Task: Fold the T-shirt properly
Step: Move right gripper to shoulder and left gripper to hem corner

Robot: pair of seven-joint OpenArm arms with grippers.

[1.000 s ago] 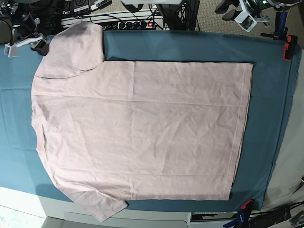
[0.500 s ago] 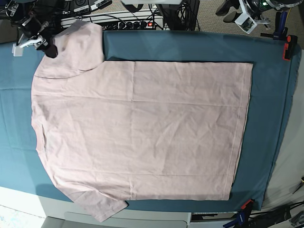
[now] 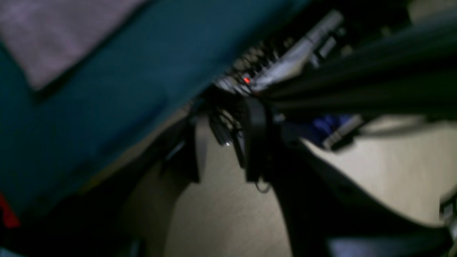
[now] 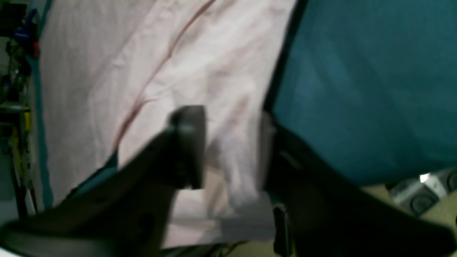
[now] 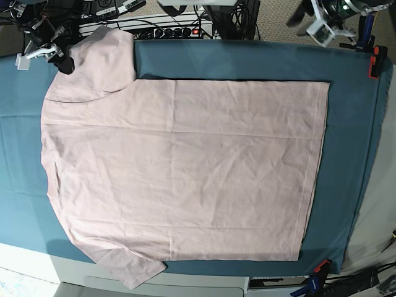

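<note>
The pale pink T-shirt (image 5: pixel 185 167) lies flat, plain side up, on the teal table cloth (image 5: pixel 346 124); its collar end is at the left and its hem at the right. My right gripper (image 5: pixel 46 54) is at the far left sleeve's edge. In the right wrist view it (image 4: pixel 228 150) is open, with the sleeve fabric (image 4: pixel 142 53) between its fingers (image 4: pixel 189 146). My left gripper (image 5: pixel 318 23) hangs beyond the table's far right edge. In the blurred left wrist view it (image 3: pixel 226 157) looks open and empty over the floor, with a corner of the shirt (image 3: pixel 53 35) at the top left.
Orange clamps (image 5: pixel 374 62) (image 5: pixel 320 267) hold the cloth at the right corners. A power strip (image 5: pixel 154 28) and cables lie behind the far edge. The near sleeve (image 5: pixel 133 272) hangs over the white front edge (image 5: pixel 204 281).
My right gripper has come down a little at the far sleeve's edge. My left arm has shifted slightly at the far right. The shirt has not moved.
</note>
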